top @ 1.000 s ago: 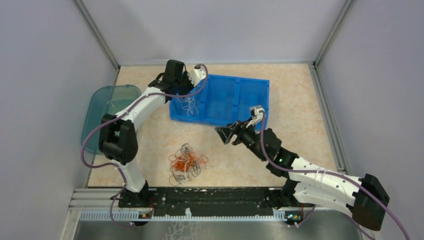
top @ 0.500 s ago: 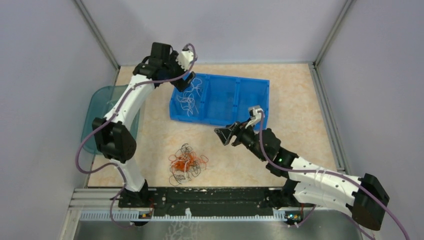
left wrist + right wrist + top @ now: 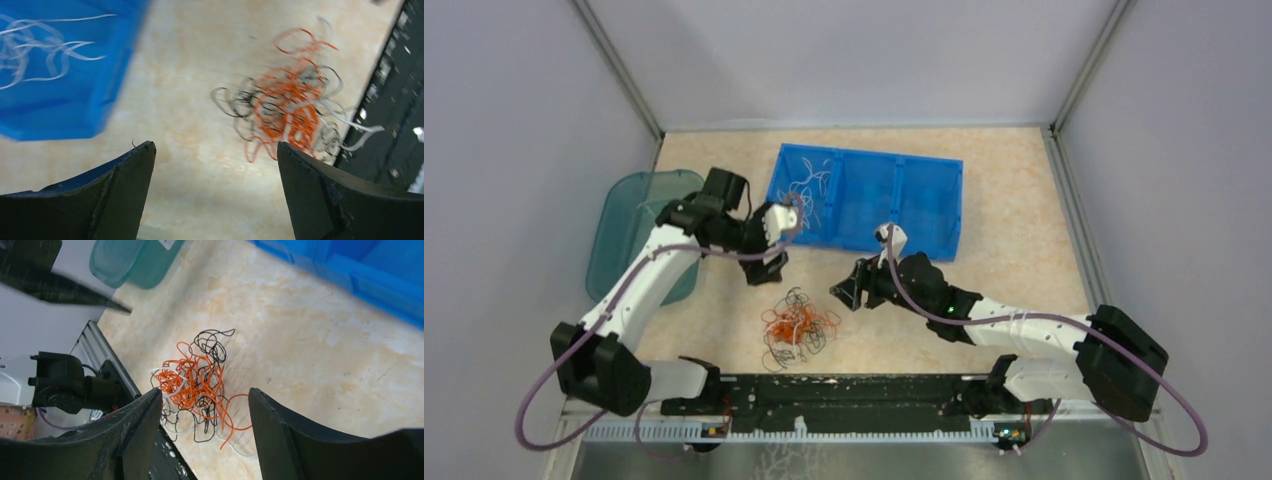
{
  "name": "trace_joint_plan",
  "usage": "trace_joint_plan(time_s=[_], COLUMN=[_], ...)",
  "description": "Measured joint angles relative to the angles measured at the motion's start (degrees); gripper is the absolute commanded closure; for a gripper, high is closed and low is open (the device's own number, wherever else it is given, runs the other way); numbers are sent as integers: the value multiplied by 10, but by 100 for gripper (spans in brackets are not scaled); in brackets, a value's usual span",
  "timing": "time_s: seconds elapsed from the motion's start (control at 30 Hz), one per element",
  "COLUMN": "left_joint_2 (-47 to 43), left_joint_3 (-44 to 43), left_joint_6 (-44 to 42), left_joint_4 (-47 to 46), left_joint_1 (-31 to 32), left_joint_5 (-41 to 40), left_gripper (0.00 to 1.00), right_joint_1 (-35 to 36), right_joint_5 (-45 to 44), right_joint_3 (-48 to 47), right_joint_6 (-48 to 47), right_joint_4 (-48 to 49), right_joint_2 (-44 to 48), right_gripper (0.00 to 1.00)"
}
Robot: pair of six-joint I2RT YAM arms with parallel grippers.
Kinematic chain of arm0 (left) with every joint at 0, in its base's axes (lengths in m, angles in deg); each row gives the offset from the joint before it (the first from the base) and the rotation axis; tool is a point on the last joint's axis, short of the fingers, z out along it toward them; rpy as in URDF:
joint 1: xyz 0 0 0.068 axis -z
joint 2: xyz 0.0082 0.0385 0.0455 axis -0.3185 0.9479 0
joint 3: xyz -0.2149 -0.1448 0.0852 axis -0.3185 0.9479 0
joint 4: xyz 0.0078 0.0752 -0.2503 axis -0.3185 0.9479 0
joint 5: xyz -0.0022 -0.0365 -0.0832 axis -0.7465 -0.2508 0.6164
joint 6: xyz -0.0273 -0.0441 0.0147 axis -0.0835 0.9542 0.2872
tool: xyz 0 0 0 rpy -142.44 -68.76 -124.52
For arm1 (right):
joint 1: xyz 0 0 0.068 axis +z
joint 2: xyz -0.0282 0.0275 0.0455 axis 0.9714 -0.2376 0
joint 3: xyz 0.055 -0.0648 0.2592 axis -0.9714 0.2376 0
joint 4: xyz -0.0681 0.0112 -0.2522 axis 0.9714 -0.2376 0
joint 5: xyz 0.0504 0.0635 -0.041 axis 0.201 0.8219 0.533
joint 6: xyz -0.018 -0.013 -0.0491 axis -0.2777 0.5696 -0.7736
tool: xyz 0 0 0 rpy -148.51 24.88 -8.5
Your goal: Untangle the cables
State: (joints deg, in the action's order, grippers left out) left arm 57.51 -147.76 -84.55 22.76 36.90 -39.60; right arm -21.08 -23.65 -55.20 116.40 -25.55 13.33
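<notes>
A: Setting?
B: Lab robot cell. Plain grey panel walls [image 3: 514,120] left, right and far, with aluminium corner struts [image 3: 619,68].
A: More?
B: Left arm [image 3: 639,290] and right arm [image 3: 1024,325] bolted to a black rail [image 3: 844,390] at the near edge. Marbled tabletop [image 3: 1014,210], blue compartment bin [image 3: 924,195] far side.

Both arms I'm driving, left arm [image 3: 652,285] and right arm [image 3: 1034,325], are smooth white shells broken up by chunky black joint housings, and a thick purple cable [image 3: 522,415] runs in slack loops along each. The fingers [image 3: 107,197] are matte black wedges with a grainy surface (a small green light [image 3: 950,309] glows on the right forearm).
</notes>
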Motion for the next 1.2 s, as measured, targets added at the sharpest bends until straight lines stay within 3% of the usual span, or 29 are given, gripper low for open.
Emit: trace_joint_plan(time_s=[0.27, 0.5, 0.67, 0.9, 1.07, 1.2], left_joint_2=[-98, -155, -181, -287, -312, -333], left_joint_3=[107, 241, 304, 349, 347, 337], left_joint_6=[-70, -82, -107, -186, -176, -161], left_joint_4=[56, -16, -92, -156, -156, -156], left_joint_1=[124, 231, 238, 245, 245, 244], left_joint_5=[31, -19, -60, -50, -42, -77], left_gripper=[6, 14, 15, 14, 17, 11], right_joint_1=[3, 3, 0, -18, -21, -18], right_joint_5=[13, 7, -3, 2, 53, 129], right_joint_3=[1, 6, 17, 20, 11, -42], right_joint_6=[13, 13, 12, 8, -22, -70], right_joint_4=[10, 10, -2, -3, 1, -4], right_joint_2=[-14, -13, -2, 4, -17, -100], right_gripper=[38, 37, 37, 36, 32, 26])
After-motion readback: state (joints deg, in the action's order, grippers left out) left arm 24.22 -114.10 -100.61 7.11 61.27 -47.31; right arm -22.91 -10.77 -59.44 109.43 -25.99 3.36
